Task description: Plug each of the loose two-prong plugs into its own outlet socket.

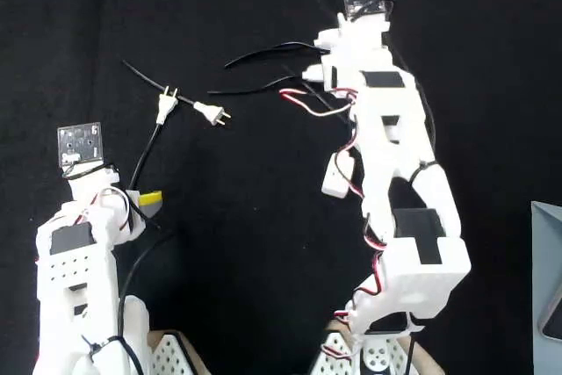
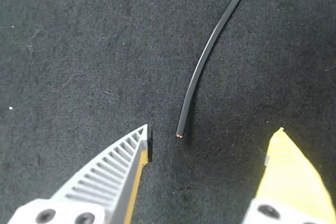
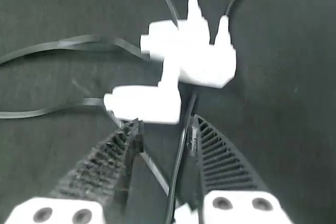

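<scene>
Plug [image 1: 212, 113] crosswise, prongs pointing right

A table [image 1: 263, 243] draped in black cloth; toward its far left lie two loose white two-prong plugs, the left plug [image 1: 163, 108] and the right plug [image 1: 210, 112] just beside each other, their thin black cords [image 1: 146, 162] trailing across the cloth; toward the far right sits a white outlet block [image 3: 197, 66] with black cords running from it; a cut cord end [image 2: 181, 132] rests on bare cloth.
</scene>
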